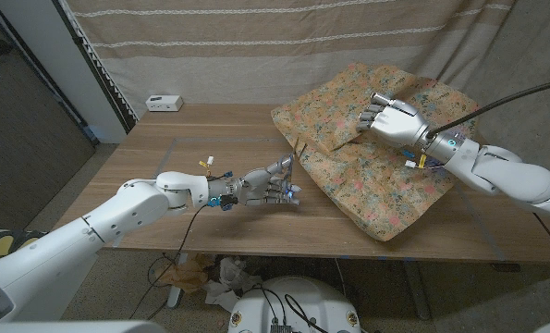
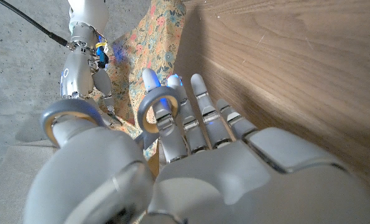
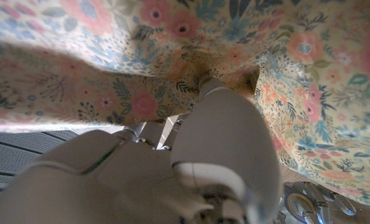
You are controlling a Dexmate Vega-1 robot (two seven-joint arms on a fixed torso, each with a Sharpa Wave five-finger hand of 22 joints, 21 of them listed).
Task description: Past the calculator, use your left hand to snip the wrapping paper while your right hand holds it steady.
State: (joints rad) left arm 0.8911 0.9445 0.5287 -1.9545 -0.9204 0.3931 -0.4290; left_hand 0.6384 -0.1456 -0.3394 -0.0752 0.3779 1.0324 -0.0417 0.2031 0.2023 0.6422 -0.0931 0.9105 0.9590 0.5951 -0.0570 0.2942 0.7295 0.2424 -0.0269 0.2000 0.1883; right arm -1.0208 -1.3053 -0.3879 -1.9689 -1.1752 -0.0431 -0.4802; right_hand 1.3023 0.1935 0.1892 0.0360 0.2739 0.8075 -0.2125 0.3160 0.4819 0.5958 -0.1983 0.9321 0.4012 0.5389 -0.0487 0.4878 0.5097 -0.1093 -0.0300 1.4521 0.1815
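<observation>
- Head view: wrapping paper (image 1: 367, 176) with a floral print lies rumpled on the right half of the wooden table (image 1: 182, 148), one corner close to the near edge. The right hand (image 1: 392, 118) sits on its far part, fingers curled into a raised fold. The left hand (image 1: 270, 188) hovers just beside the paper's near left edge, not touching it. A small white box (image 1: 164, 102), perhaps the calculator, stands well apart at the far left. A striped curtain (image 1: 256, 37) hangs behind.
- Judgement: the step is the approach to the cut. Next, the blades must close on the paper's edge while the right hand keeps it taut.
- Left wrist view: the fingers (image 2: 200, 106) lie close together. One finger and the thumb are threaded through the grey loops of scissors (image 2: 141, 115). The blades are hidden.
- Right wrist view: the right hand's thumb and palm side are set against the flowered sheet. Its fingers are buried in a fold, so I cannot tell the exact grip.
</observation>
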